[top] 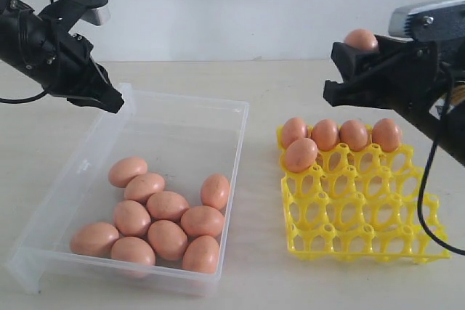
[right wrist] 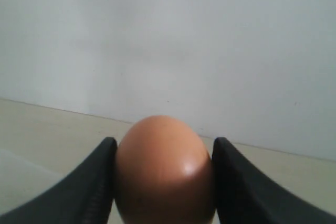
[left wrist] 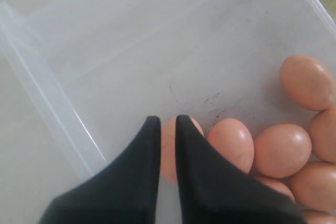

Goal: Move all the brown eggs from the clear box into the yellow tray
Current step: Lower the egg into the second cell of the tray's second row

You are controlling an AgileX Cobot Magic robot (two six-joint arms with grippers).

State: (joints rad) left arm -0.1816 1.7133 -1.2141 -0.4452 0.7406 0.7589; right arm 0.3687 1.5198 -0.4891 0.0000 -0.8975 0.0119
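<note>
Several brown eggs [top: 167, 205] lie bunched in the near part of the clear box [top: 182, 117]. The yellow tray [top: 363, 212] holds four eggs along its far row [top: 354, 135] and one egg [top: 301, 155] in the second row at the left. My right gripper [top: 347, 70] hangs above the tray's far side, shut on a brown egg [right wrist: 164, 169] that sticks out between its fingers [right wrist: 89, 182]. My left gripper [top: 112, 101] hovers over the box's far left corner, shut and holding nothing; in the left wrist view its tips [left wrist: 167, 121] hang above the eggs [left wrist: 282, 149].
The box and the tray sit side by side on a pale tabletop [top: 261, 143] with a white wall behind. A black cable [top: 425, 201] loops down from the right arm beside the tray's right edge.
</note>
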